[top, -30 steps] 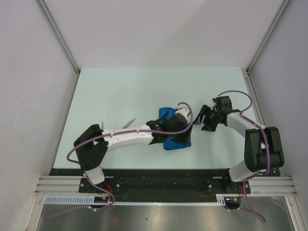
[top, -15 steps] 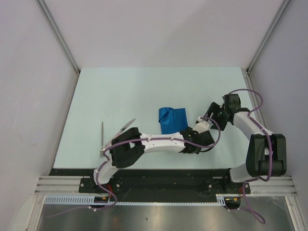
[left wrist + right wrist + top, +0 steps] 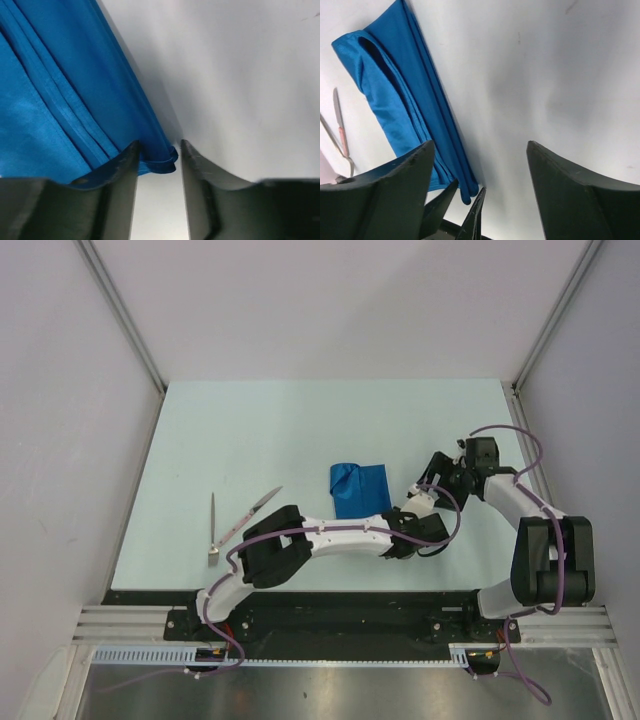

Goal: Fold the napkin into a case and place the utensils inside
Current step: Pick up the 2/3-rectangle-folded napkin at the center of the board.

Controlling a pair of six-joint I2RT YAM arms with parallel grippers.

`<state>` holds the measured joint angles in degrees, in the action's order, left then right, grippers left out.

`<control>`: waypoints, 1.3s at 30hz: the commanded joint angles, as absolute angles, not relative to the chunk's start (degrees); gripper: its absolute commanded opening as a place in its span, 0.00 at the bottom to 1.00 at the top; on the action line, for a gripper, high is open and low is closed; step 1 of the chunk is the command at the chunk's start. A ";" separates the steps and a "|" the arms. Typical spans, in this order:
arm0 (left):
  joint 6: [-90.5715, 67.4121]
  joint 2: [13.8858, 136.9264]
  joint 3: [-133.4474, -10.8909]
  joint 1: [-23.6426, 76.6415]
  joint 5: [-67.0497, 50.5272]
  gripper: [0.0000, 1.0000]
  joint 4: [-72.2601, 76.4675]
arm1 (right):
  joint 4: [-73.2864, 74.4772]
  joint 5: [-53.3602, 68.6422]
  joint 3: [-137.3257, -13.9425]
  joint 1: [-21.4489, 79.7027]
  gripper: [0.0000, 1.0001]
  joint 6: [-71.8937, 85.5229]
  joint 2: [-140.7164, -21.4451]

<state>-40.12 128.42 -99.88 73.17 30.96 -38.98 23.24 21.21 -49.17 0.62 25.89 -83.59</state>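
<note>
The napkin [image 3: 358, 488] lies folded into a narrow royal-blue oblong, the case, at the table's middle. My left gripper [image 3: 392, 521] sits low at its near right corner. In the left wrist view that corner [image 3: 162, 160] lies between the half-narrowed fingers of my left gripper [image 3: 159, 147], with a gap still showing beside the right finger. My right gripper [image 3: 428, 480] hovers just right of the napkin, open and empty [image 3: 479, 145]. Two utensils, a fork [image 3: 213, 527] and a second slim piece [image 3: 253, 512], lie at the left, apart from the cloth.
The left arm stretches across the near part of the table [image 3: 250, 430], between the utensils and the napkin. A raised frame [image 3: 520, 400] edges the table at the right, and white walls close it in.
My left gripper has come off the top of the napkin to its near right corner, and its jaws have narrowed. The right gripper has drawn back a little to the right and opened slightly.
</note>
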 commanded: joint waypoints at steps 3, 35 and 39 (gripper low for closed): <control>-41.40 125.61 -99.32 73.13 32.96 0.30 -40.18 | 16.79 28.56 -46.49 0.44 0.89 24.35 -84.90; -43.95 105.65 -79.81 68.12 23.99 0.00 -32.17 | -7.73 34.98 -47.89 9.58 0.86 37.44 -102.56; -43.77 105.12 -79.45 68.03 23.91 0.00 -31.73 | -9.57 35.77 -49.83 9.40 0.75 38.40 -105.99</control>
<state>-42.65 108.97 -80.16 68.23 24.64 -33.43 -7.62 37.80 -47.94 9.32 37.93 -101.97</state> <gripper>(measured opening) 0.017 0.795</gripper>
